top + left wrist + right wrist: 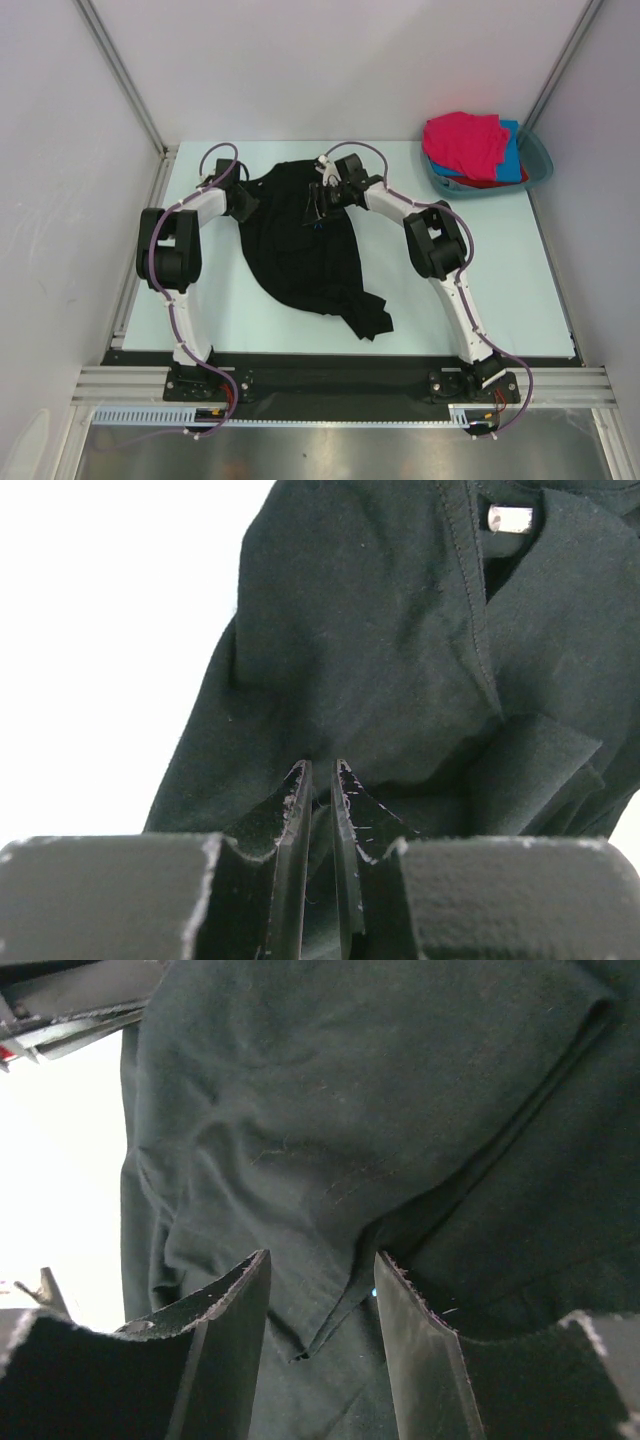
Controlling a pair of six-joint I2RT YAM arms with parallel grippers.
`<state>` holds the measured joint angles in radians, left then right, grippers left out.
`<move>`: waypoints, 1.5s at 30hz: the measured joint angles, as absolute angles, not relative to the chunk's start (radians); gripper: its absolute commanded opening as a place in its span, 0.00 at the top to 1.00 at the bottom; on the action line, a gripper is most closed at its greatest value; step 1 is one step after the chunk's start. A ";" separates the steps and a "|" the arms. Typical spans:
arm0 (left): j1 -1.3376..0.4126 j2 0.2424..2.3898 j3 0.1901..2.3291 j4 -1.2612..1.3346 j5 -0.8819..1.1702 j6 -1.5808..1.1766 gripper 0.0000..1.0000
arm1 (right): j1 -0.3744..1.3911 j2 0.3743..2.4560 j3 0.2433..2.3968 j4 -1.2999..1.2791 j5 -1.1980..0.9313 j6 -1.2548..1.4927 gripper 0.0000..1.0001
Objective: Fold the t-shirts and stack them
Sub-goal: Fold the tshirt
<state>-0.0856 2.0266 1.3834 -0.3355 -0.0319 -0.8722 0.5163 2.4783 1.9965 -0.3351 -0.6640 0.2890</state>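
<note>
Tabletop (pixel 480 270), pale and flat, boxed in by white walls and metal rails. Black t-shirt (pixel 300 250) crumpled across its middle, one end bunched toward the near edge, the other drawn up between the two arms. Teal basin (pixel 541 160) well apart at the far right corner, holding a loose heap: pink t-shirt (pixel 465 140) on top, blue t-shirt (pixel 514 160) and red t-shirt (pixel 488 182) beneath, none touching the black one. Purple cables (pixel 222 150) looping over both arms.

Left fingers (pixel 243 203) at the far left edge of the black t-shirt; right fingers (pixel 318 205) over its upper middle. From above, dark fingers against dark cloth, so their state cannot be read there.

Only in the left wrist view: left fingers (pixel 292 820) nearly together, pinched on a thin fold of the black t-shirt (pixel 360 660). Above them a stitched seam running down the cloth, and a small pale label (pixel 510 518) at the neck opening. Bright tabletop to the left.

Only in the right wrist view: right fingers (pixel 225 1320) standing apart, clamped on nothing, with a pointed fold of the black t-shirt (pixel 300 1140) lying in the gap between them. Dark machine parts at the upper left corner, too cropped to identify.
</note>
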 measured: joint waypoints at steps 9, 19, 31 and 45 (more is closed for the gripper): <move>-0.085 2.024 1.382 -0.336 -0.034 -0.872 0.82 | 0.533 2.476 2.021 -0.369 -0.562 0.265 0.57; -0.084 2.023 1.382 -0.336 -0.035 -0.872 0.82 | 0.535 2.494 2.050 -0.398 -0.523 0.232 1.00; -0.084 2.023 1.382 -0.335 -0.034 -0.872 0.82 | 0.536 2.488 2.050 -0.401 -0.522 0.194 1.00; -0.084 2.023 1.382 -0.334 -0.034 -0.872 0.82 | 0.536 2.349 2.043 -0.434 -0.466 0.156 1.00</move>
